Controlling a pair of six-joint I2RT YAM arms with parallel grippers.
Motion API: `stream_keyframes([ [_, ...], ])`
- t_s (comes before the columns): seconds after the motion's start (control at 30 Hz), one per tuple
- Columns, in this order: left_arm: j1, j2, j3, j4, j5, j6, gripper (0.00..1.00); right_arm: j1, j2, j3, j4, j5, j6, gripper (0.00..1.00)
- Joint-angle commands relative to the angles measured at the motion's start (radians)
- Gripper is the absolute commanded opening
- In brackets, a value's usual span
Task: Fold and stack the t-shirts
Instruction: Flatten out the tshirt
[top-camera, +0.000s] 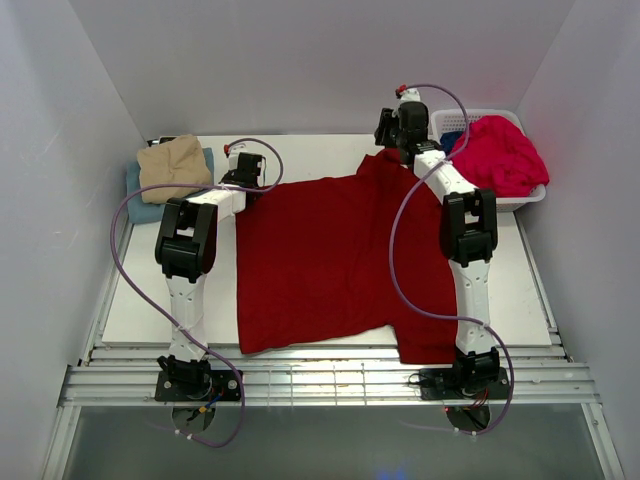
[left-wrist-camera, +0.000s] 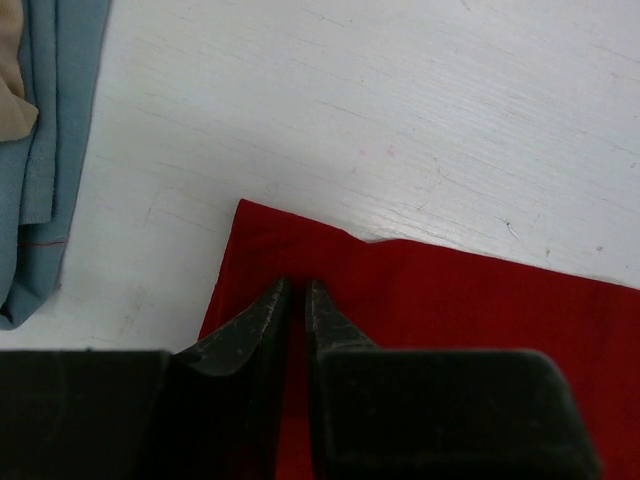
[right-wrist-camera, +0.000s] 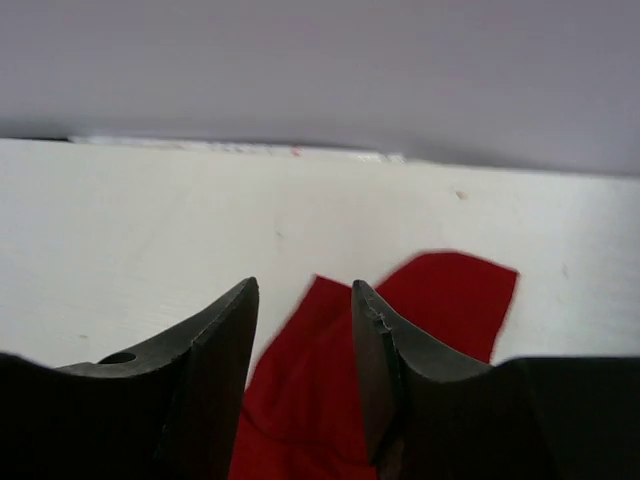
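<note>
Top external, desk (top-camera: 530, 290) centre: what lies there? (Ana)

Dark red t-shirt (top-camera: 320, 260), spread flat and taking up most of the middle. Its 5 o'clock corner runs past the desk's near edge. One sleeve (top-camera: 380, 165) is bunched up at 1 o'clock. (Ben)

Left gripper (left-wrist-camera: 297, 285)? (Ana)

At the shirt's 10 o'clock corner. Left wrist view: fingers drawn narrow with only a thin slit between them, tips low over the red cloth just inside that corner. Cannot tell whether any cloth is pinched. (Ben)

Right gripper (right-wrist-camera: 305, 300)? (Ana)

At 1 o'clock, over the bunched sleeve. Right wrist view: jaws stand wide with nothing clamped. Red cloth lies on the desk below and beyond them. (Ben)

Other shirts? (Ana)

Tan t-shirt (top-camera: 175, 165), folded, sits on top of the light blue t-shirt (top-camera: 140, 195) at the desk's 10 o'clock corner, near the left gripper but apart from the red cloth. Bright pinkish-red t-shirt (top-camera: 505, 155) is heaped in the white lattice basket (top-camera: 520, 200) at 2 o'clock. Deep blue t-shirt (top-camera: 452, 140) shows at the basket's 9 o'clock side, mostly hidden. (Ben)
</note>
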Motion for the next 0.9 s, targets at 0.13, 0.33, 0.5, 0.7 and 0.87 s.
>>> stream_keyframes([
  [0.13,0.004,0.017,-0.018,-0.058,0.033,-0.003,0.22,0.005,0.102,0.135,0.087,-0.236,0.084,0.32],
  [0.33,0.004,0.012,-0.024,-0.057,0.039,-0.01,0.16,0.008,0.168,0.144,0.054,-0.251,0.089,0.08],
  [0.5,0.004,-0.002,-0.036,-0.056,0.048,-0.018,0.12,0.01,0.203,0.192,0.001,-0.227,0.097,0.08],
  [0.7,0.004,-0.041,-0.071,-0.038,0.053,-0.032,0.16,0.011,0.216,0.201,-0.077,-0.158,0.08,0.08],
  [0.87,0.004,-0.031,-0.056,-0.041,0.051,-0.023,0.19,0.024,0.223,0.199,-0.117,-0.084,0.045,0.08],
])
